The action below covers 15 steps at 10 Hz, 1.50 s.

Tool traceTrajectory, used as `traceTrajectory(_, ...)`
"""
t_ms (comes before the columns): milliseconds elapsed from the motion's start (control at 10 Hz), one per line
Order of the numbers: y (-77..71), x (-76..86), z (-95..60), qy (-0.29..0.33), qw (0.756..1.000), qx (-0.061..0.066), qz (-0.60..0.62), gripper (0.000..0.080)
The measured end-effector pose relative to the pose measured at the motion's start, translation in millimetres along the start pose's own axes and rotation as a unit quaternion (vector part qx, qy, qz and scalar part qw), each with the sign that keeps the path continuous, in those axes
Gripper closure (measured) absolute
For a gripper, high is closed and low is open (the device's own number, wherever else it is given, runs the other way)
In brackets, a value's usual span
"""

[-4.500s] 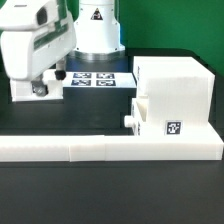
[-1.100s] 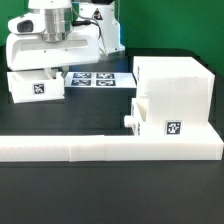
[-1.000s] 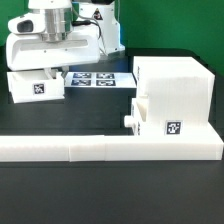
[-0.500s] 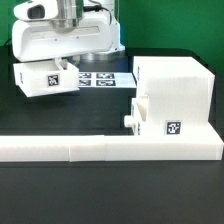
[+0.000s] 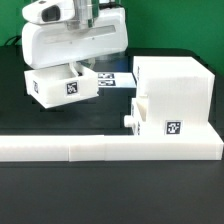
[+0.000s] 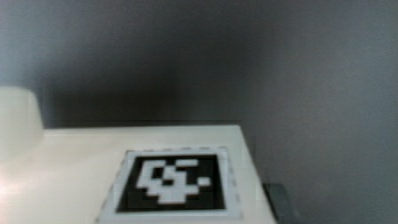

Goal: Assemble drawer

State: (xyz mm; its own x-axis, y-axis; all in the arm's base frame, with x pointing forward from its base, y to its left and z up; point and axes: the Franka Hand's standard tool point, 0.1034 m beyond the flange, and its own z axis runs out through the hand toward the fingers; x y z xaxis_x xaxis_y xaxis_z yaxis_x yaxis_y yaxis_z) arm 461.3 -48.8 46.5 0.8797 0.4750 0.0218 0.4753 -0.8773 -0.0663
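In the exterior view my gripper (image 5: 70, 68) is shut on a small white open-topped tray (image 5: 55, 87) with a black-and-white tag (image 5: 72, 88). It holds the tray slightly tilted above the black table, to the left of the large white housing (image 5: 178, 85). My fingertips are hidden behind the hand and the tray. A second tray (image 5: 150, 120), with a knob (image 5: 128, 120) and a tag (image 5: 172, 128), sits at the housing's lower left side. The wrist view shows the held tray's white face and tag (image 6: 175, 183) close up.
A long low white L-shaped wall (image 5: 100, 149) runs along the front, with the housing standing against it. The marker board (image 5: 112, 79) lies on the table behind the held tray, partly covered by it.
My gripper has lifted the small tray off the table at the exterior view's left and carried it right, toward the housing. The housing and the second tray have not moved.
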Motion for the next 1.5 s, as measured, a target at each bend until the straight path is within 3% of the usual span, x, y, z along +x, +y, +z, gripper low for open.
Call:
traceTrajectory(400,5.6,-1.3,2.1,-0.002,0.993,0.002,-0.120,0.0757)
traceTrajectory(700,10.4,24.0,-1.9,-0.015,0.964,0.006,-0.266,0.0757)
traceTrajectory(1100,12.4,23.1,-0.1,-0.019,0.921,0.006,-0.390,0.0757)
traceTrajectory(1300,19.9,17.9,1.3,-0.021,0.877,0.005,-0.479,0.0757)
traceTrajectory(1500,27.0,24.7,-4.9,-0.030,0.840,-0.001,-0.542,0.0757)
